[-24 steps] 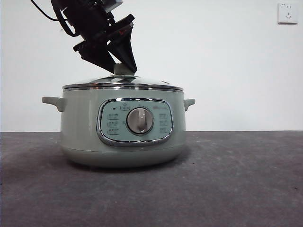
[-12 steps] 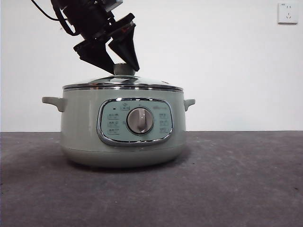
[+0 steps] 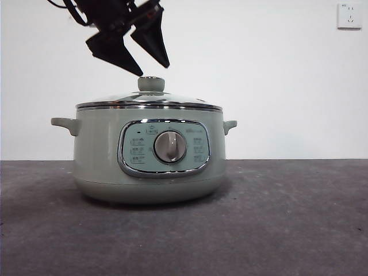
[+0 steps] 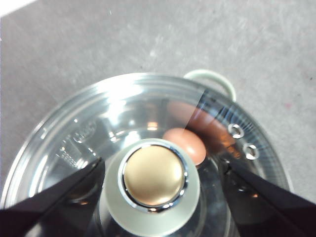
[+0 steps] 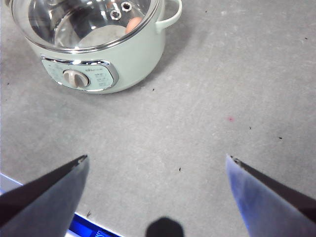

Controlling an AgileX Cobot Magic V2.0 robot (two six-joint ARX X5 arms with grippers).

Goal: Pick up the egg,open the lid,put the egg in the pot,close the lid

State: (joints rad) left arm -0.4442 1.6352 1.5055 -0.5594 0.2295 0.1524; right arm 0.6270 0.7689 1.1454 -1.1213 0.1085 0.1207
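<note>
The round clear glass lid (image 3: 149,99) with its steel rim and pale green knob (image 3: 150,84) sits closed on the large pale sage-green electric pot (image 3: 148,152), which stands on the grey table (image 3: 287,218). The left gripper (image 3: 154,70) hangs just above the knob, jaws apart, touching nothing. Through the glass, the small reddish-brown oval egg (image 4: 185,143) lies inside the pot. The right gripper (image 5: 158,165) waits well apart from the pot, jaws wide apart and empty.
</note>
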